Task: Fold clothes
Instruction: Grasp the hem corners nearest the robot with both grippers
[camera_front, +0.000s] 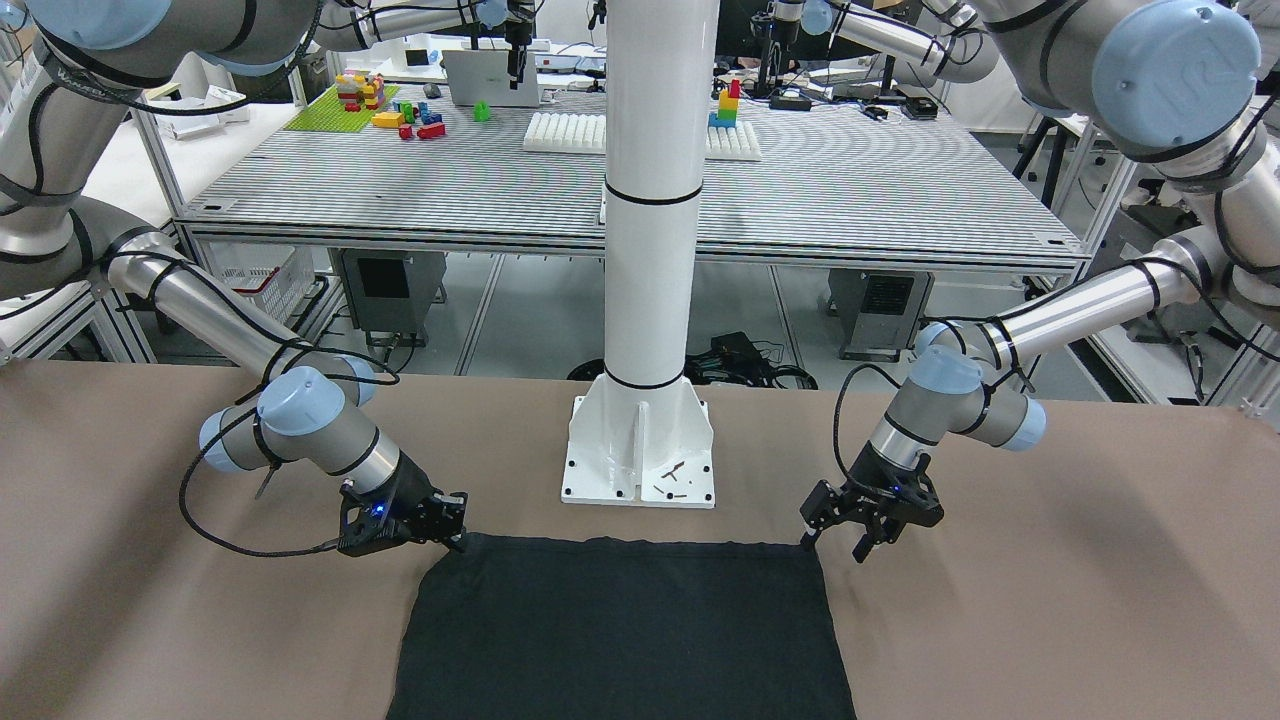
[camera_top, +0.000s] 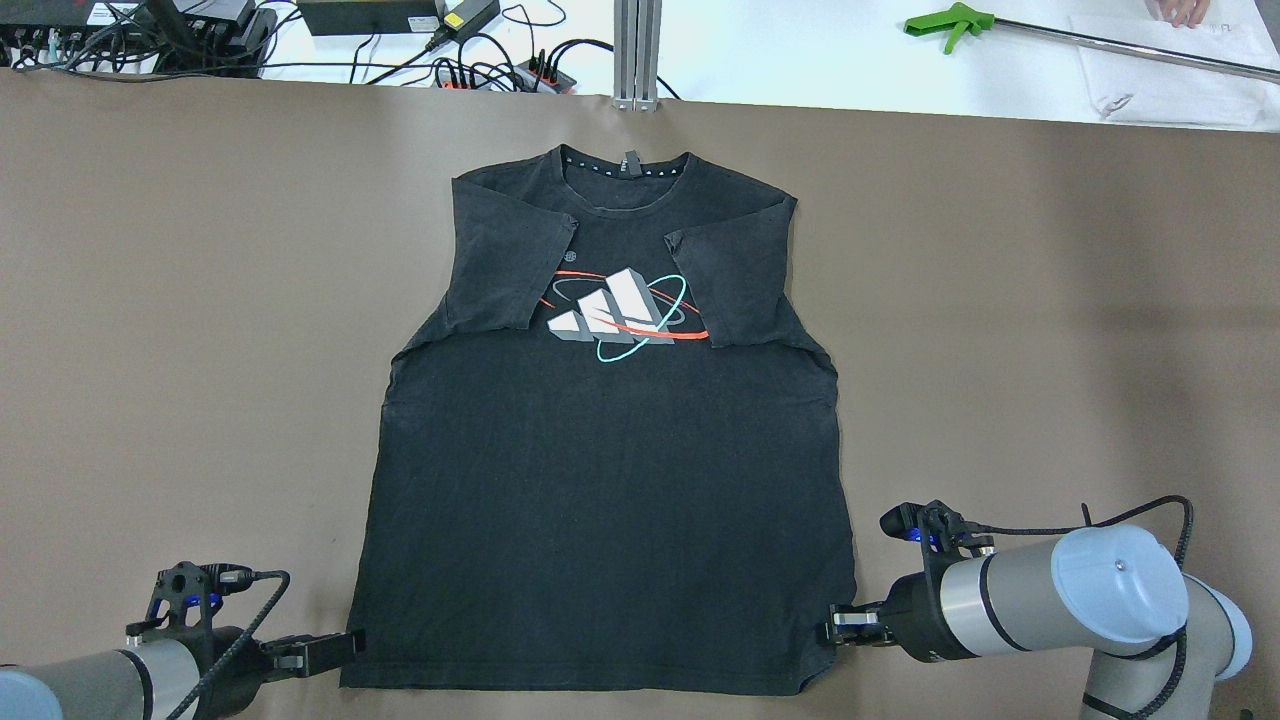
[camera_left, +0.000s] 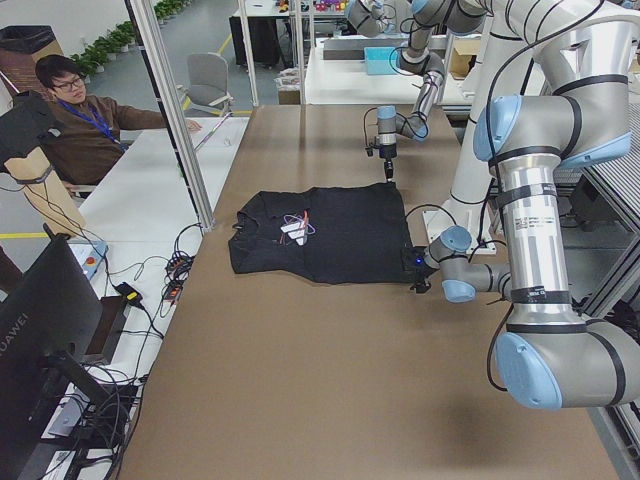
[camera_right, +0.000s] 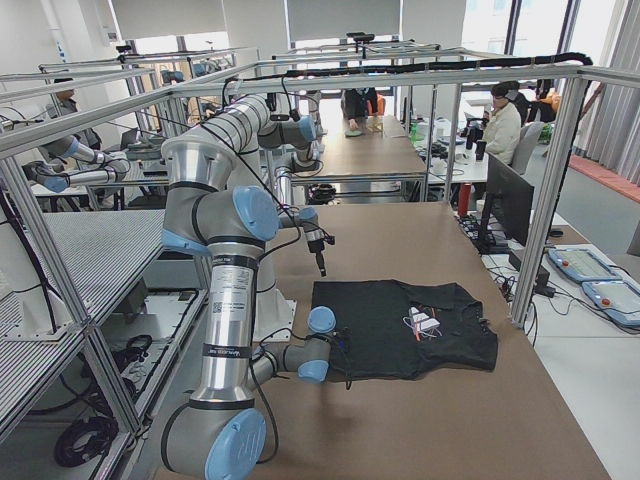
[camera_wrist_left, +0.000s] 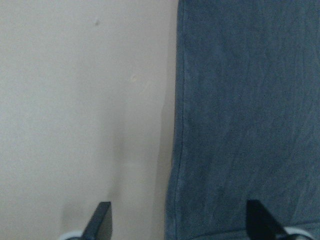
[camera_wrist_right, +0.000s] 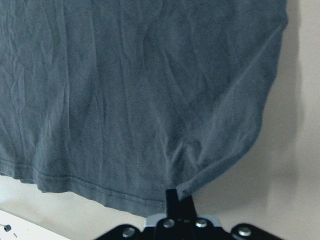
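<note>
A black T-shirt (camera_top: 600, 480) lies flat on the brown table (camera_top: 180, 300), printed logo (camera_top: 615, 315) facing up, both sleeves folded in over the chest and its hem nearest the robot. The right gripper (camera_wrist_right: 179, 197) is pressed together on the hem corner on its side, with fabric puckered at the pinch. The left gripper (camera_front: 833, 548) is spread wide at the opposite hem corner, straddling the shirt's side edge, one finger over table, one over cloth.

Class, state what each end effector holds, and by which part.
The right end effector is shut on the black T-shirt, pinching its edge by a hem corner. The left end effector is open, straddling the opposite side edge, holding nothing.
</note>
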